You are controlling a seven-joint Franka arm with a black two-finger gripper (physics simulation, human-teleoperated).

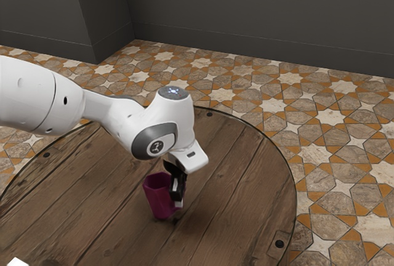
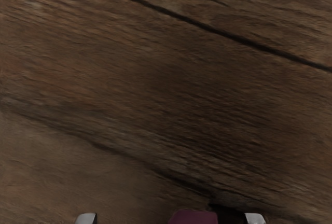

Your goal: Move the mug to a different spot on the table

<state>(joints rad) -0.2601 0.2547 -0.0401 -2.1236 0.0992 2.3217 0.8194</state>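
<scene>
So the mug [image 1: 159, 197] was standing upright on the table [image 1: 246, 173], around the middle of the wood and a bit toward the near edge. The gripper [image 1: 177, 191] had dropped right over the side of it on the exterior view's right. From the wrist cam the fingertips [image 2: 85, 218] looked spread wide, with a sliver of mug between them (closer to one finger than the other), so nothing was pinched yet. My guess is it was lined up low like that to straddle the wall before squeezing and lifting.
</scene>
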